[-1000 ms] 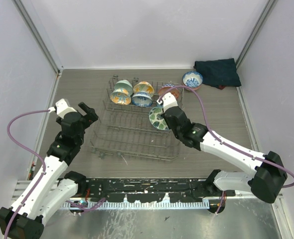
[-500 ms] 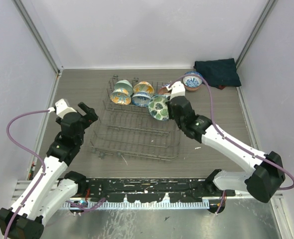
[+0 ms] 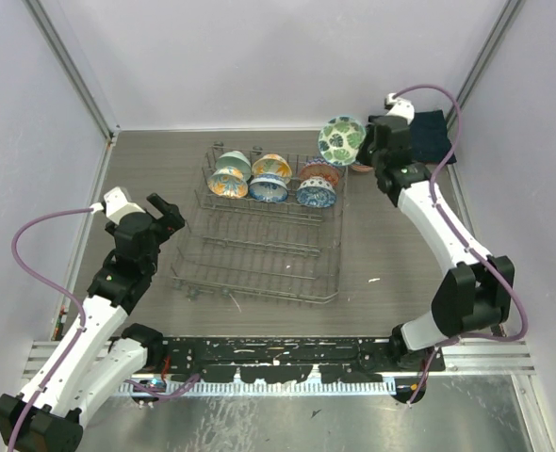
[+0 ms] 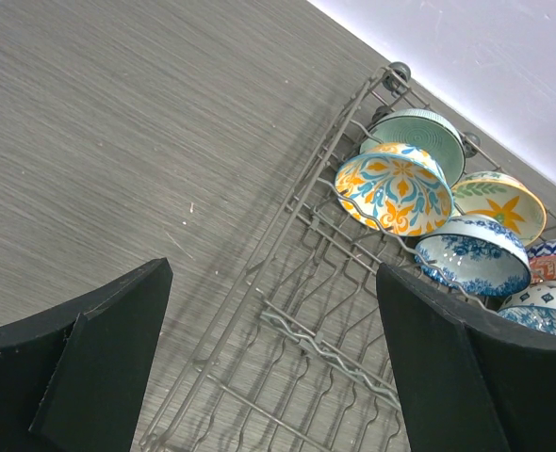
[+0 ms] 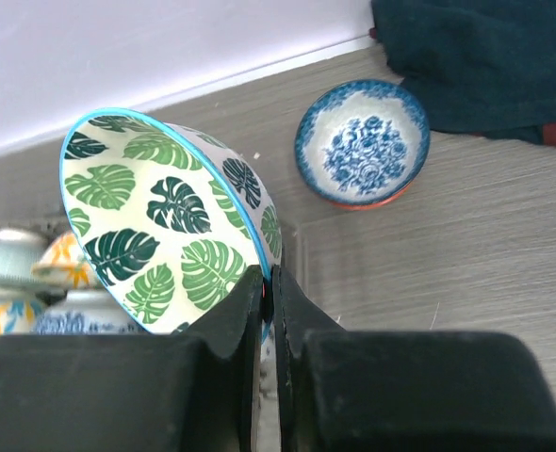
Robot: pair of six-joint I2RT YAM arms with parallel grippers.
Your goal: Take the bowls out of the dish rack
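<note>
Pinched by its rim in right gripper point(image 5: 267, 282), jaws narrow, leaf-patterned bowl point(image 5: 165, 217) upper right: level, then lower onto blue floral bowl point(image 5: 363, 141), off dark cloth point(image 5: 466, 56). Left gripper point(image 4: 273, 282) wide, empty, left of dish rack point(image 3: 259, 254).

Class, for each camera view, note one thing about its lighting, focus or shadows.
Top external: soft, even light, only faint shadow under the dish rack. Left wrist: bowls sharp, left tool's fingers near-black and featureless. Right wrist: green-leaf bowl crisp, without glare.
</note>
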